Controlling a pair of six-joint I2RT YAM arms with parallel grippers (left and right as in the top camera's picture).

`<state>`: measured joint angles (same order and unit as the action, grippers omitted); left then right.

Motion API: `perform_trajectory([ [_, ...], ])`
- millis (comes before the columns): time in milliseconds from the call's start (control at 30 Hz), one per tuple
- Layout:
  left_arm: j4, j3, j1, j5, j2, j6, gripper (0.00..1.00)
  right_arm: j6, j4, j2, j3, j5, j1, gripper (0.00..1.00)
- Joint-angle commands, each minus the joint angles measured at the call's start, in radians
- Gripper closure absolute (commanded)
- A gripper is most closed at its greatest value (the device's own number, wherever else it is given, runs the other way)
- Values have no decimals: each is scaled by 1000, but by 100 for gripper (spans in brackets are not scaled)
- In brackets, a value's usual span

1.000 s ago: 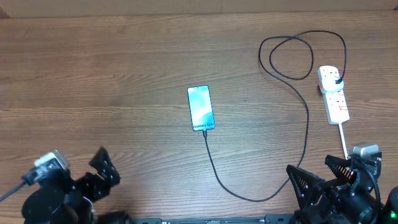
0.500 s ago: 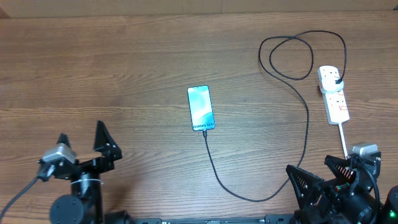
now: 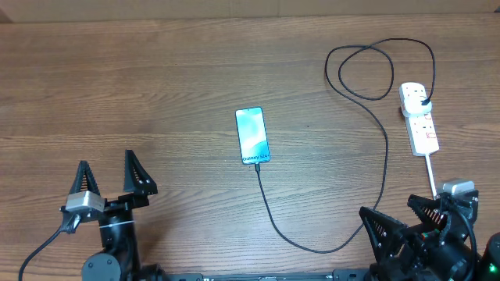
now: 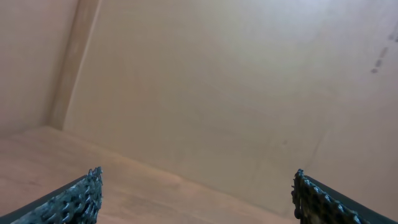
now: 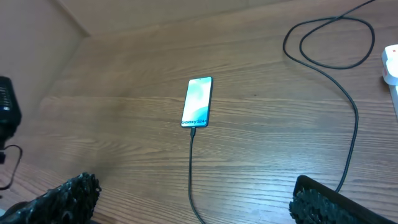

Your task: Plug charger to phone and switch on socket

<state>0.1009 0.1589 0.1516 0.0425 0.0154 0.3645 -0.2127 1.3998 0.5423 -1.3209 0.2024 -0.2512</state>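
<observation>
Overhead view: a brown wood-grain table (image 3: pixel 156 78) fills the frame. The phone (image 3: pixel 251 136) lies flat near the middle, its cyan screen lit, with open tabletop on every side. The charger (image 3: pixel 386 156), a thin black cable, meets the phone's near short edge, sweeps right, loops twice at the far right, and ends in a white plug seated in the socket (image 3: pixel 419 119), a white power strip with red marks near the right edge. The strip's thick white cord runs toward the right gripper (image 3: pixel 389 206), whose jaws are spread wide and hold nothing. The left gripper (image 3: pixel 105 159), at the near left and well away from the phone, is also spread wide and empty

Left wrist view: two dark ridged fingers (image 4: pixel 74 199) frame a plain beige wall above a strip of pale wood

Right wrist view: textured black fingers (image 5: pixel 323 199) stand wide apart at the bottom. The phone (image 5: pixel 197 101) lies ahead, unobstructed, the cable (image 5: pixel 354 124) curving right toward the white socket (image 5: pixel 392 65) at the frame edge
</observation>
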Motion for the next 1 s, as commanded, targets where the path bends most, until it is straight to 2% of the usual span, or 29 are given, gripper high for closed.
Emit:
perform_trajectory([
  [0,41,-90,7,25,-12,19,1,5,-2,1,0,-8,-6,0],
  [100,103,-157,7,6,-13,56,0,5,-2,1,0,-8,-6,0],
  [300,-12,-154,6,19,-13,55,0,5,-2,1,0,-8,-6,0],
  [467,-182,-154,5,-6,-13,42,0,5,-2,1,0,-8,-6,0],
  [500,-179,-154,5,-37,-13,-18,1,5,-2,1,0,-8,-6,0],
  [533,-180,-154,5,-41,-13,-24,0,5,-2,1,0,-8,-6,0],
  [967,-179,-154,6,-36,-11,-24,0,5,-2,1,0,-8,-6,0],
])
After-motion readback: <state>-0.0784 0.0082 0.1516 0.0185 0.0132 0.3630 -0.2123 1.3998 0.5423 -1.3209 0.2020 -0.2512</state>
